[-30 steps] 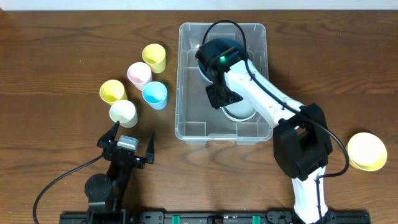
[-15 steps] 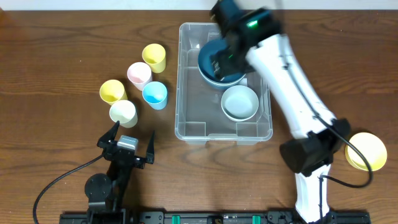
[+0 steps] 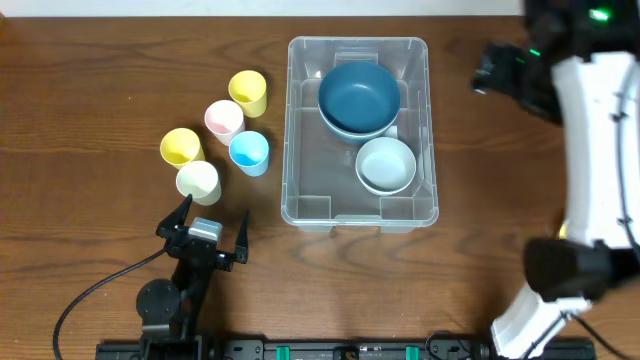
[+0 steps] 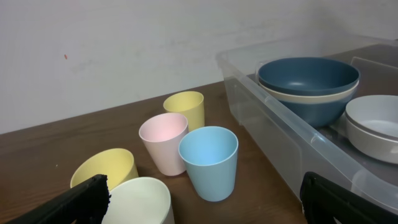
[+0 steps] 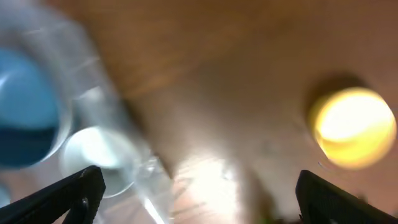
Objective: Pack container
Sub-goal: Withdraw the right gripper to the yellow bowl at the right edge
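1. Large clear rectangular plastic container sits upright at the middle of the dark brown wood-grain table, its open mouth facing the overhead camera
2. Inside, at the far end, a dark blue round bowl is nested in a paler bowl; a white round bowl rests on the base just beside that stack, nearer the arms
3. Left of the container, five plastic cups cluster on the wood: yellow cup, pink cup, light blue cup, second yellow cup and cream cup
4. Left gripper hovers near the table's front edge, just short of the cream cup, jaws spread wide with nothing between them
5. Right gripper is over the far right of the table, well apart from the container; its wrist view is badly blurred, yet both fingers stand wide apart and empty
6. That blurred view catches a round yellow bowl on the wood
7. Behind the table, the left wrist view shows a plain pale wall
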Controlling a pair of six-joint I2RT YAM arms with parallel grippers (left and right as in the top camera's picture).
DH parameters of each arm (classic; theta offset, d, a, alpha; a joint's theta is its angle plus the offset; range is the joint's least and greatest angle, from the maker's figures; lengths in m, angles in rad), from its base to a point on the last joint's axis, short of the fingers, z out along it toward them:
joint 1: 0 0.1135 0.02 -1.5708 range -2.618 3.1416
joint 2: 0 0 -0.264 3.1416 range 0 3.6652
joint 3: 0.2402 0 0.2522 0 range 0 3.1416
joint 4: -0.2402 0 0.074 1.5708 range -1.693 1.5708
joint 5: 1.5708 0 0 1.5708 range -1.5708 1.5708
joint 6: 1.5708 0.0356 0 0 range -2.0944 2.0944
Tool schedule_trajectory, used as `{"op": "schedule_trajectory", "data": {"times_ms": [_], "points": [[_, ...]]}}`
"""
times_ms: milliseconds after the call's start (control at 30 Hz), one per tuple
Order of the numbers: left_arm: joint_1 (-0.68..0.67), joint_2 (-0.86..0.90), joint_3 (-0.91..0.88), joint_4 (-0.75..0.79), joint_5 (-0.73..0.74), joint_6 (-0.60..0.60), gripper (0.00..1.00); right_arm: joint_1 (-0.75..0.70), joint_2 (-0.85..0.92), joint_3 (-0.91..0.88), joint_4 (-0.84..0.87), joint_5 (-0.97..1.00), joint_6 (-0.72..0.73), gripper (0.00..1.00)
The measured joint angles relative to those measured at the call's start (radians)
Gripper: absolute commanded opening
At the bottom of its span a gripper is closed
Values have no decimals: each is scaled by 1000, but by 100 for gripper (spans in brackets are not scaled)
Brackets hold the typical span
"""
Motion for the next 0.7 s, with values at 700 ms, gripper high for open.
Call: {"op": "schedule_trajectory", "data": {"times_ms": [700], "points": [[0,0,0,0,0,0,98,-556,-461,-1144,580,-93,47,99]]}}
